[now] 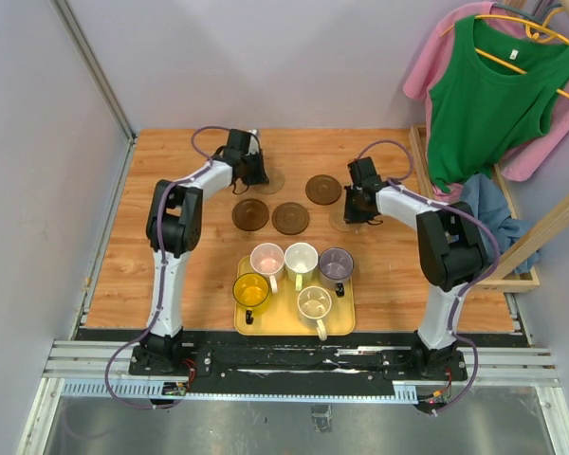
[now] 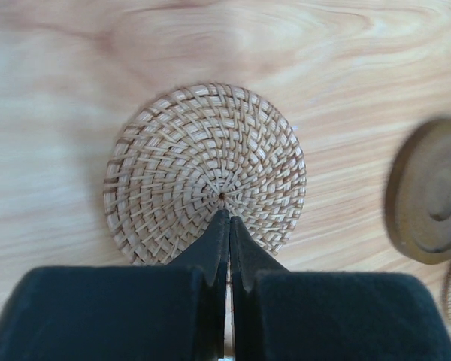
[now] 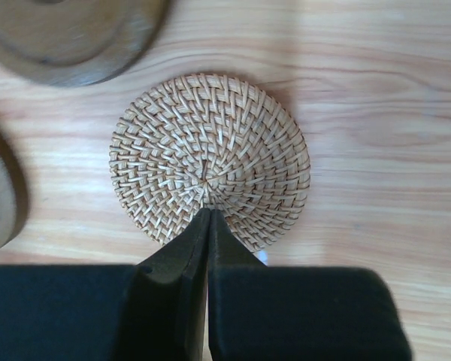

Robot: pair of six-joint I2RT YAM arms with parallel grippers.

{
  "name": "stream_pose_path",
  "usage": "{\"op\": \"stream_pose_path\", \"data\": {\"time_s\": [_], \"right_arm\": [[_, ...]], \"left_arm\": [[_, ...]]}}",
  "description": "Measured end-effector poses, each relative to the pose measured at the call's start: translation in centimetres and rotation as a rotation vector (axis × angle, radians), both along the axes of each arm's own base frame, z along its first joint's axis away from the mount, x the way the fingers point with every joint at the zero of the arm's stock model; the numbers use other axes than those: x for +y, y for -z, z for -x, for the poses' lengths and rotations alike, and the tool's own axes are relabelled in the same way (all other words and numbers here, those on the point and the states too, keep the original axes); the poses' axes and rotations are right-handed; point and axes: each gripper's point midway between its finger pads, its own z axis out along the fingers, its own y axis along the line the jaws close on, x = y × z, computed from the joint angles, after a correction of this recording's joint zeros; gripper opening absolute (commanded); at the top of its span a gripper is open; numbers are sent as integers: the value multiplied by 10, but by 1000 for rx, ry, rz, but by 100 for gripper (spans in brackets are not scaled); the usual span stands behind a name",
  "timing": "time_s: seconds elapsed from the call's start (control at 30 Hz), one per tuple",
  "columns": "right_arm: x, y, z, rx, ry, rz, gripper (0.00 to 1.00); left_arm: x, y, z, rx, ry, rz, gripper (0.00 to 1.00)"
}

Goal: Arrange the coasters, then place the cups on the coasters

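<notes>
Left arm: in the overhead view I see the left arm [image 1: 175, 218] rise from its base at lower left, bend at the elbow, and reach up and right toward the upper middle of the tabletop [image 1: 123, 265], wrist turned down.
Left jaws: pressed together with nothing between them. On the wrist view their tips sit over the left tan coaster [image 2: 205, 169], just below its centre; I cannot tell whether they touch it.
Right arm: the right arm [image 1: 446, 242] mirrors this from lower right, elbow bent, forearm reaching up and left, wrist down.
Right jaws: closed tight and empty, tips over the right tan coaster [image 3: 210, 150] just below its centre; contact unclear.
Tan coasters: both woven, flat on the tabletop, each largely hidden under a wrist in the overhead view.
Dark brown coasters: three between the wrists, one upper right of centre [image 1: 323, 189] and two side by side lower down [image 1: 250, 214] [image 1: 290, 218], none overlapping.
Cups: all five stand upright on the yellow tray [image 1: 294, 331] at lower centre: pink cup [image 1: 266, 258], green-white cup [image 1: 301, 257] and grey-purple cup [image 1: 336, 263] in the back row, yellow cup [image 1: 251, 292] and cream cup [image 1: 315, 302] in front.
</notes>
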Motion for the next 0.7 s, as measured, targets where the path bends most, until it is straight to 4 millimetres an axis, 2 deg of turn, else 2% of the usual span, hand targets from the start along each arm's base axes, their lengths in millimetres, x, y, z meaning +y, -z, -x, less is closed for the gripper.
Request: {"op": "stream_pose_path", "data": {"time_s": [0.27, 0.37, 0.47, 0.7], "right_arm": [[-71, -2, -14, 21, 188, 82, 1], [-91, -3, -26, 33, 229, 112, 1], [-100, -4, -50, 23, 241, 131, 1], [-97, -6, -102, -14, 217, 137, 1]], "left_arm": [[93, 1, 0, 23, -187, -37, 0], [116, 1, 3, 27, -234, -45, 0], [133, 1, 7, 31, -270, -54, 0], [155, 1, 16, 32, -317, -76, 1]]}}
